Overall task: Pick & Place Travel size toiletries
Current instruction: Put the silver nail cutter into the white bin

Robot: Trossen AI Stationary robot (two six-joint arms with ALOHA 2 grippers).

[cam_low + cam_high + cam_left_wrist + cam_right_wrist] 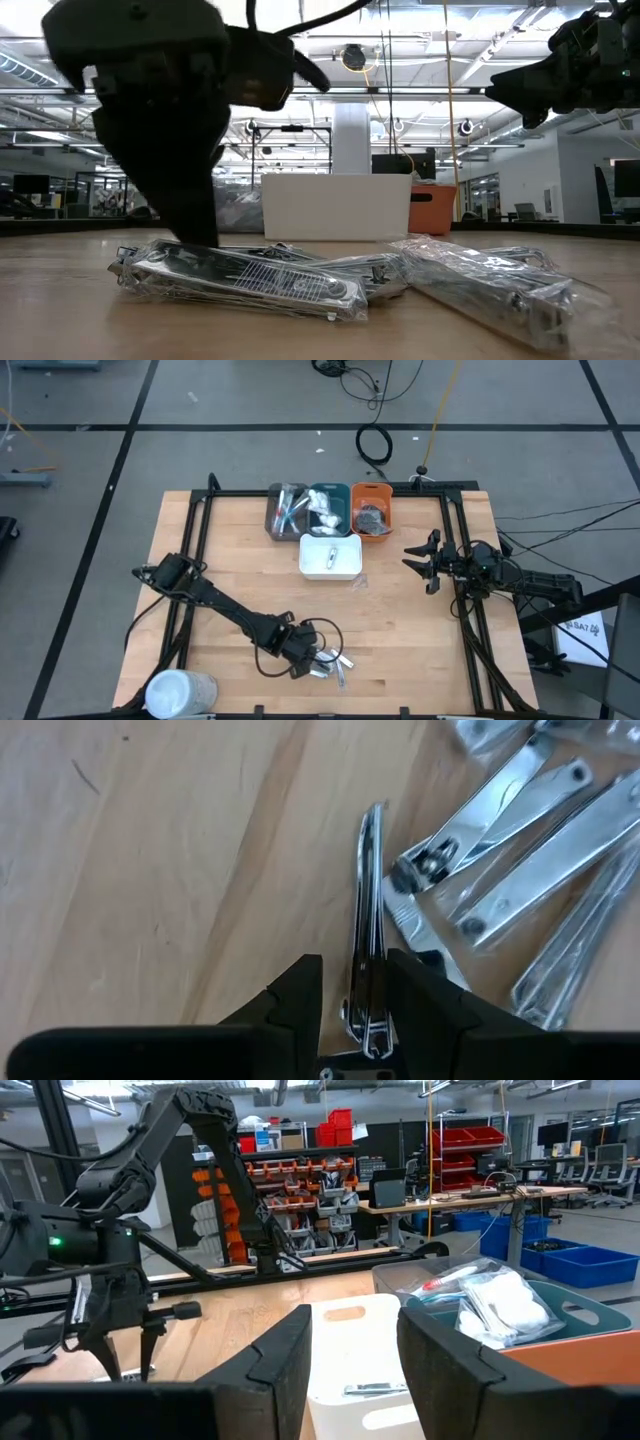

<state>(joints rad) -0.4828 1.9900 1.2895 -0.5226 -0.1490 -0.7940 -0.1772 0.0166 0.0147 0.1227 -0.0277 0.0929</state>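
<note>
Wooden table [240, 570] serves as the reference surface. A white cylinder [180, 693] stands at its near left corner.

4 trays sit at the table's far middle: grey [287, 512], teal [329, 508], orange [371, 510], and a white tray [331, 556] just in front of them, already holding 1 nail clipper [329, 554].

The left gripper [312, 662] is down on the table's near middle, at a loose pile of wrapped nail clippers [240, 278]. Its jaws are part open around 1 clipper [369, 925] edge-on between the fingers [292, 1002]; the rest lie just beside it.

The right gripper [421, 560] hangs above the table's right side, beside the white tray, jaws spread and holding nothing.

Handling assessment: the clippers appear small, stiff, light metal; the clear wrap is likely slippery. Best hold is judged across the narrow sides at mid-length.
</note>
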